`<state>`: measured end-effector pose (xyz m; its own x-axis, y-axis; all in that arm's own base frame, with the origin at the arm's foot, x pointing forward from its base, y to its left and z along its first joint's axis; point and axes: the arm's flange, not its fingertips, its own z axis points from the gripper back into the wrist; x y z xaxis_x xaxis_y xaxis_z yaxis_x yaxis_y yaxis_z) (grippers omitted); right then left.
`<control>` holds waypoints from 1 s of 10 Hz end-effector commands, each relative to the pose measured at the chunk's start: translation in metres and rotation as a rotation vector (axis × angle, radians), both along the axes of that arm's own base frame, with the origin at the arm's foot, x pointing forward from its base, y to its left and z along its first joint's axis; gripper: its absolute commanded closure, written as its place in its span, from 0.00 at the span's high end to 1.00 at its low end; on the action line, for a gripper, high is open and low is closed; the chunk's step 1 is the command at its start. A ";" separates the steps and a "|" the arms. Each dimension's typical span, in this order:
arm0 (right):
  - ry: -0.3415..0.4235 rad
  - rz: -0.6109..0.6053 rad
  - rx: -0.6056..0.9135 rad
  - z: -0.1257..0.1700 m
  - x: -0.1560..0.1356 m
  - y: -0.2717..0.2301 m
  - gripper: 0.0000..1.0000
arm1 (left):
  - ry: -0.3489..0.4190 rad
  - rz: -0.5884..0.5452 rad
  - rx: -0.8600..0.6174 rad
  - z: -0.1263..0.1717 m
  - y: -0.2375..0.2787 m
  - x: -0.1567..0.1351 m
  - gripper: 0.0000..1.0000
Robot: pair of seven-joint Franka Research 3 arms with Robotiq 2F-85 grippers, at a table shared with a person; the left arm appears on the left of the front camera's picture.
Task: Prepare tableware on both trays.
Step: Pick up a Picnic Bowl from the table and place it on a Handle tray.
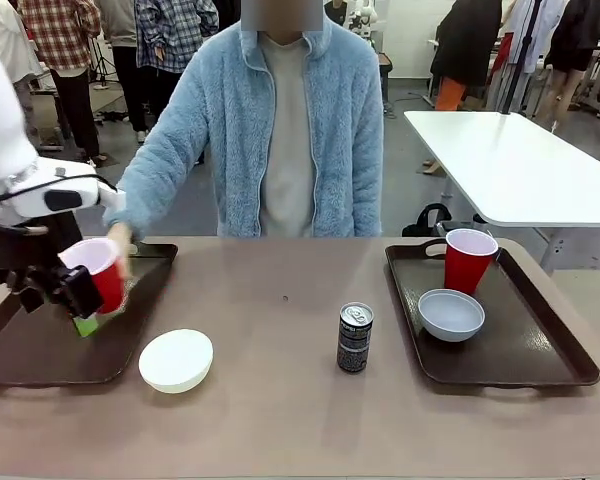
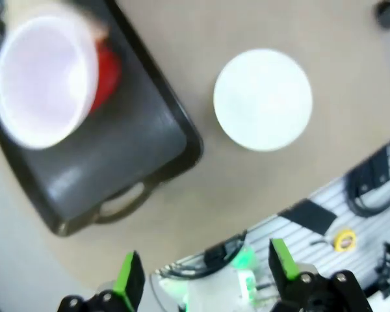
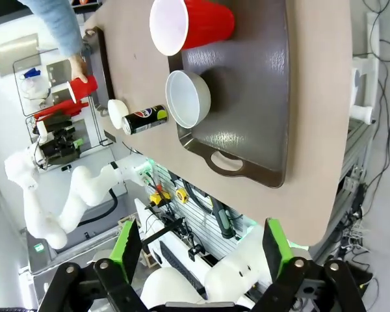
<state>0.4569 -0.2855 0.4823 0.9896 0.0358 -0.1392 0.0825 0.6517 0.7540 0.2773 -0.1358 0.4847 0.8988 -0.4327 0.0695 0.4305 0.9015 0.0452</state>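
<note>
A person's hand (image 1: 120, 240) holds a red cup (image 1: 100, 270) over the far part of the left tray (image 1: 30, 360). My left gripper (image 1: 80, 310) hangs open a little way from that cup, above the tray. In the left wrist view the cup (image 2: 45, 78) sits away from my open left gripper (image 2: 206, 270), with nothing between its fingers. A white bowl (image 1: 176, 360) and a dark can (image 1: 355, 338) stand on the table between the trays. The right tray (image 1: 550, 360) carries a second red cup (image 1: 469, 260) and a pale grey bowl (image 1: 451, 314). My right gripper (image 3: 201, 250) is open high up, off to the side of that tray (image 3: 260, 97).
The person in a pale blue fleece stands at the table's far edge, reaching to the left tray. The white bowl (image 2: 263, 99) lies just off the left tray's (image 2: 117, 156) rim. A white table (image 1: 520, 160) stands behind at the right.
</note>
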 end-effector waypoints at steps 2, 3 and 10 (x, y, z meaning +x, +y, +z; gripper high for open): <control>0.021 0.000 -0.007 0.001 -0.003 0.001 0.98 | 0.002 -0.011 -0.048 -0.002 0.013 0.000 1.00; 0.021 0.000 -0.007 0.001 -0.003 0.001 0.98 | -0.005 -0.004 -0.065 -0.002 0.013 0.004 1.00; 0.021 0.000 -0.007 0.001 -0.003 0.001 0.98 | 0.020 0.056 -0.078 -0.045 -0.023 0.071 1.00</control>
